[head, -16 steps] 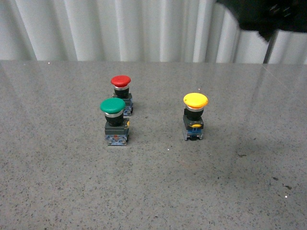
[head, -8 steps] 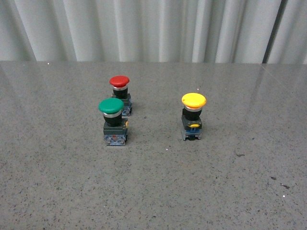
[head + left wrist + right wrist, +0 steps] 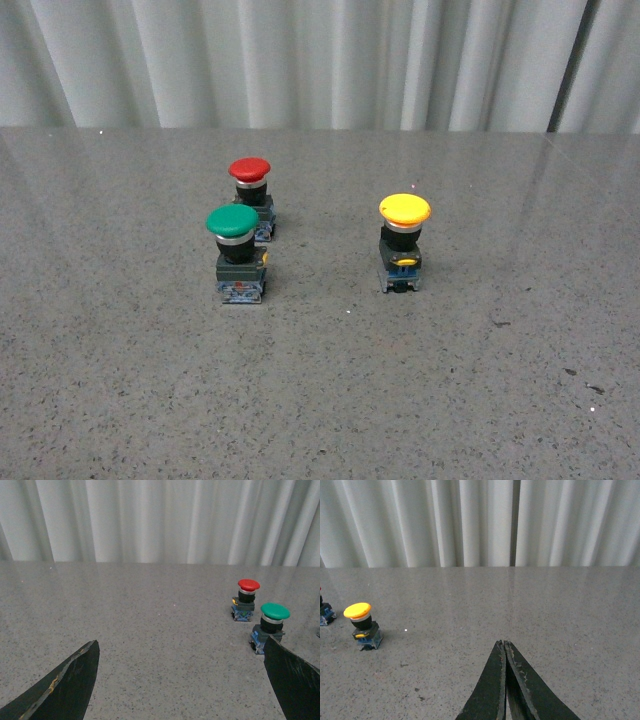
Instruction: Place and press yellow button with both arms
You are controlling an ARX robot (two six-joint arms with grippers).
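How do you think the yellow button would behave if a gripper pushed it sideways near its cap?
The yellow button would probably tip rather than slide: its wide cap sits high over a narrow block base. It looks rigid, hard plastic and metal, so unlikely to flex. The smooth domed cap may slip under flat fingers; the squarer body seems a safer hold.

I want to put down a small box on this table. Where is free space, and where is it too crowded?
Bare patches: the grey speckled table in front of all three buttons, and the gap between the green-capped push button and the yellow-capped push button. Crowded: the red-capped push button stands close behind the green one.
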